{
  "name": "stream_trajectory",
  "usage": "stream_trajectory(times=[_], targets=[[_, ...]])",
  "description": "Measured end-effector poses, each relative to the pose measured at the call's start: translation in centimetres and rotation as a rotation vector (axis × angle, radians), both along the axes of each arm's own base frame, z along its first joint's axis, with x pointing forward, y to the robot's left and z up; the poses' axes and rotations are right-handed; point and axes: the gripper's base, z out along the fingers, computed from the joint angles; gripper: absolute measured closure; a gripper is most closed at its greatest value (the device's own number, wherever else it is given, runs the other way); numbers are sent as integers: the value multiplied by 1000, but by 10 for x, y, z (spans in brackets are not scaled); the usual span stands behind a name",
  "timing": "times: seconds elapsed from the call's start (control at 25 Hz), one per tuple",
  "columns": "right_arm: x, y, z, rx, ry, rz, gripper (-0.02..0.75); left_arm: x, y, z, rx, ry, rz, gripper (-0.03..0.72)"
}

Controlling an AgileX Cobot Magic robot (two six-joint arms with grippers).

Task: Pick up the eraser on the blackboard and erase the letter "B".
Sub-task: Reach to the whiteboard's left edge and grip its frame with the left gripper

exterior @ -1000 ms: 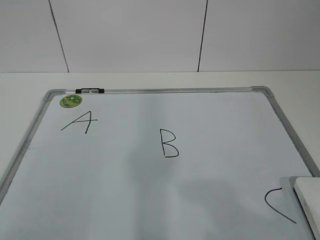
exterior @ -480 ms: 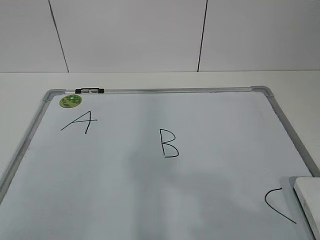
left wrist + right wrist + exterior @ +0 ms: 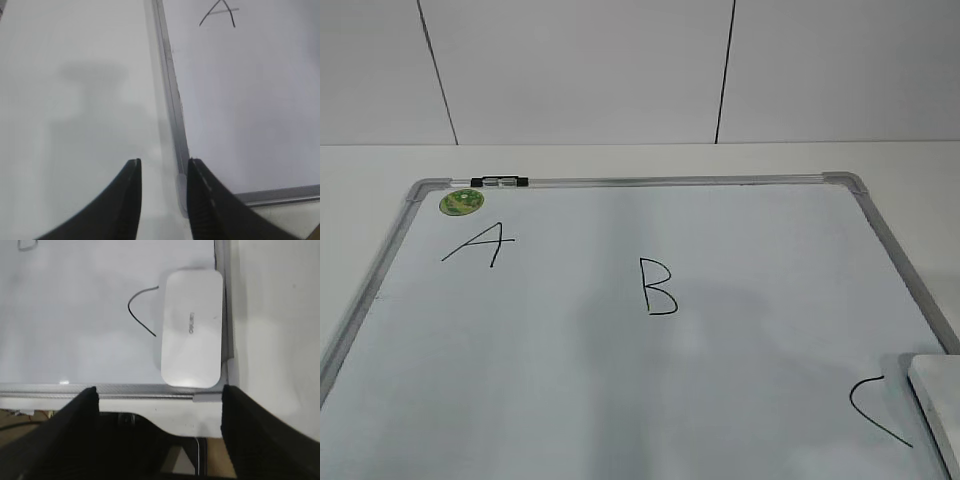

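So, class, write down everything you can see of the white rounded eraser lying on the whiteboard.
The white rounded oblong plastic eraser has a smooth, slightly glossy top with a small grey marking near its middle. It lies flat in a corner of the white dry-erase board, its long side along the silver-grey frame and its end near the bottom rail. The black curved "C" runs up to its other long side. Its underside is hidden. The open right gripper is clear of it.

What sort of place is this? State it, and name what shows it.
Probably a lab test bench: a whiteboard lying flat on a plain white table, a bare panelled wall behind, with an eraser on the board.
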Motion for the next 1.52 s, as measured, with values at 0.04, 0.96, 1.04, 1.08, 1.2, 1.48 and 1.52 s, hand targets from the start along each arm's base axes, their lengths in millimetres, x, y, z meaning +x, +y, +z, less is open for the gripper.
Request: stream_trajectory(times=[0.04,0.96,1.04,1.08,1.2,1.48,1.52], targets=[[7,0,-2,-7,60,0,154,6,0,1,1,36,0,447],[90,6,-13,-17,431,-3,154,181,-6,28,-14,596,35,447],[91,6,-14,-17,436,-3,154,200,-6,20,-13,621,37,447],[91,6,-13,-17,434,-3,154,210,-7,15,-13,630,38,447],[91,6,-13,-16,434,-5,154,236,-7,0,-12,662,41,447],[92,6,-14,-15,435,-5,154,283,-9,-45,-8,736,48,447],[92,6,-14,-15,435,-5,154,288,-9,-53,-9,747,49,447]])
